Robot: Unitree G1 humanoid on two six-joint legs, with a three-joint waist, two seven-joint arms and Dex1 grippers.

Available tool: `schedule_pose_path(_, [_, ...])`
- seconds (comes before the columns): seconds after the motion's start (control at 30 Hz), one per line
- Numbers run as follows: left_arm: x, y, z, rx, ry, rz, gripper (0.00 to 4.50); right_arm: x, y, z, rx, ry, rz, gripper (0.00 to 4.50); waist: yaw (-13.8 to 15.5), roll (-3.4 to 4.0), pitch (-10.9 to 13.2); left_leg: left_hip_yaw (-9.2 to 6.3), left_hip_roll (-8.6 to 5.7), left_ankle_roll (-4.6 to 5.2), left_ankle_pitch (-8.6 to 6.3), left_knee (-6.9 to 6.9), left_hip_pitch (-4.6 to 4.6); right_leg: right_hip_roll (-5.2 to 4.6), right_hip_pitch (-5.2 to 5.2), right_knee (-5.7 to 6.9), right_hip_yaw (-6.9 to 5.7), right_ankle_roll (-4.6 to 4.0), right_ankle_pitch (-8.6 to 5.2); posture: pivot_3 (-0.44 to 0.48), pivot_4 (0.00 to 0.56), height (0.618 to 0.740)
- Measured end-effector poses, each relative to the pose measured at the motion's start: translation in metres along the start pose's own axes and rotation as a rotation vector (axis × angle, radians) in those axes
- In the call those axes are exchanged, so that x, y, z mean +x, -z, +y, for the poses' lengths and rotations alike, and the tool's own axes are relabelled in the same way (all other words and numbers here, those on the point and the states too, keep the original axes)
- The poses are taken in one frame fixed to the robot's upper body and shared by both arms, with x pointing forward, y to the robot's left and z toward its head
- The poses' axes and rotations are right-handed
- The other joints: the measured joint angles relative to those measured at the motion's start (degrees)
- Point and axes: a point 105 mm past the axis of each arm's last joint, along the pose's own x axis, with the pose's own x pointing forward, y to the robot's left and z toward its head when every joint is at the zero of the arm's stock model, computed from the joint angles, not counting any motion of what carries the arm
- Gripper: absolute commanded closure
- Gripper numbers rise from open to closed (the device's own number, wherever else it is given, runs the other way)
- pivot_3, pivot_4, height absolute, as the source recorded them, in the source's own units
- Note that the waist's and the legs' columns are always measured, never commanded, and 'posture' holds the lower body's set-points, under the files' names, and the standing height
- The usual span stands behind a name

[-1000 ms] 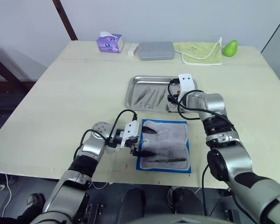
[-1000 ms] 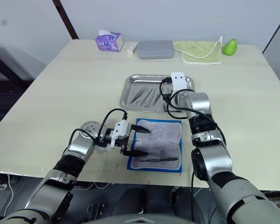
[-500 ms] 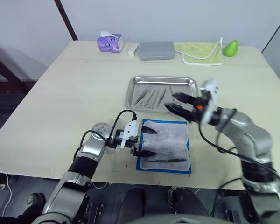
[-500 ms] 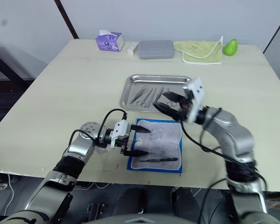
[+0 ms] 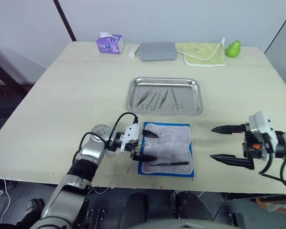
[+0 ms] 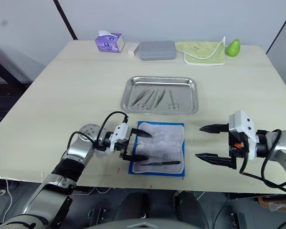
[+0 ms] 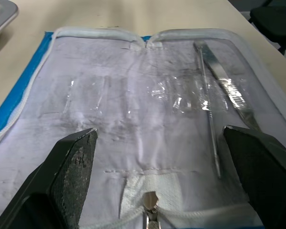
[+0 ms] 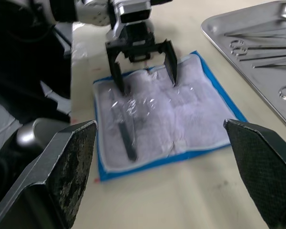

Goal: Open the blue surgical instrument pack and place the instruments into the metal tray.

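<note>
Pack: the blue surgical instrument pack is laid open on the surface, just in front of the metal tray.
Instruments: several are seen in the tray; one lies in the pack.
Left pincer: spread wide over the pack's left edge, nothing gripped.
Right pincer: spread wide, empty, held right of the pack.

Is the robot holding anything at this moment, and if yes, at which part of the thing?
Nothing is held. The right gripper is open above the bare table, beside the pack. The left gripper is open over the pack's near-left edge, fingers spread.
</note>
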Motion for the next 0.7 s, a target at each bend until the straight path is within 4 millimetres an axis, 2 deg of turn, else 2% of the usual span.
schedule_pose_path(0.3, [-0.002,0.002,0.000,0.013,0.015,0.000,0.00,-0.022,-0.006,0.012,-0.032,-0.015,0.055,0.03,0.01,-0.01,0.00,-0.01,0.00,0.00,0.00,0.01,0.09,0.03,0.05,0.01,0.02,0.01,0.00,0.000,0.150,0.740])
schedule_pose_path(0.47, [-0.003,0.004,0.001,0.014,0.019,-0.003,0.00,-0.027,-0.008,0.013,-0.039,-0.006,0.067,0.03,-0.02,-0.01,0.00,-0.07,0.00,0.00,0.00,0.00,0.24,0.10,0.15,0.02,0.07,0.01,-0.01,0.000,0.150,0.740])
schedule_pose_path(0.57, [-0.004,0.006,0.001,0.009,0.017,-0.004,0.00,-0.016,-0.009,0.013,-0.058,0.001,0.060,0.03,-0.10,-0.13,0.08,-0.06,0.00,-0.01,-0.01,-0.12,0.69,0.14,0.49,0.01,0.14,0.00,-0.03,0.000,0.150,0.740])
schedule_pose_path(0.7, [-0.005,0.007,0.001,0.008,0.019,-0.009,0.00,0.024,0.004,0.008,-0.097,0.054,0.053,0.03,-0.17,-0.09,0.06,-0.16,-0.02,-0.01,-0.01,-0.13,0.93,0.18,0.67,0.00,0.20,-0.03,-0.04,0.000,0.150,0.740])
